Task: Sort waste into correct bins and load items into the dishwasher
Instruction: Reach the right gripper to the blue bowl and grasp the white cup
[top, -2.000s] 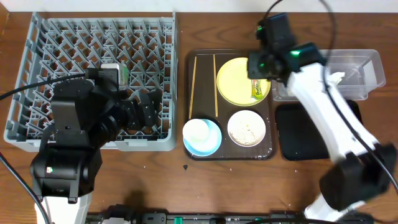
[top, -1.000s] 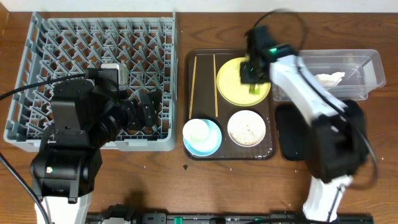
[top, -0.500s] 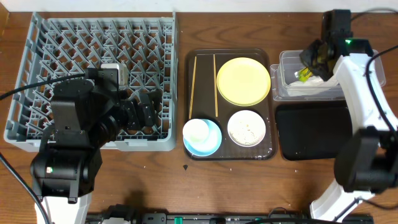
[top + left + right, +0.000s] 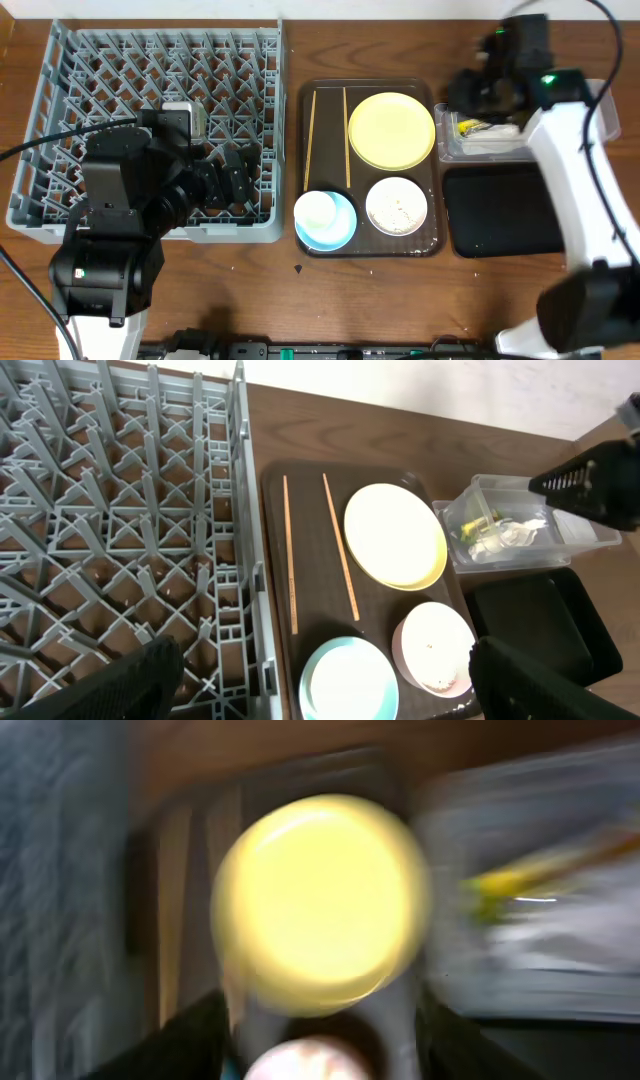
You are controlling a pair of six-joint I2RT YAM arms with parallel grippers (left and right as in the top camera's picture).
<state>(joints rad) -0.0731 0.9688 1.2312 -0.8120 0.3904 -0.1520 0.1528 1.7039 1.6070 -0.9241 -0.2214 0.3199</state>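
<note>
Over the clear tub (image 4: 446, 148), the right hand (image 4: 468, 93), fingers apart, arm outstretched.

- The right wrist view is smeared throughout: the round yellow plate (image 4: 318, 905) is a soft blob at centre, the clear plastic rectangular tub (image 4: 560, 935) a pale streak at right.
- Overhead, the right gripper (image 4: 470, 95) is a dark blur at upper right, covering the tub's upper part.
- The left arm (image 4: 130, 200) hides the lower middle of the large grey plastic dish rack (image 4: 160, 60).
- In the left wrist view the rack runs off the left and top edges; the bottom edge cuts the dark fingers (image 4: 135, 685) of the left gripper (image 4: 325, 650).
</note>
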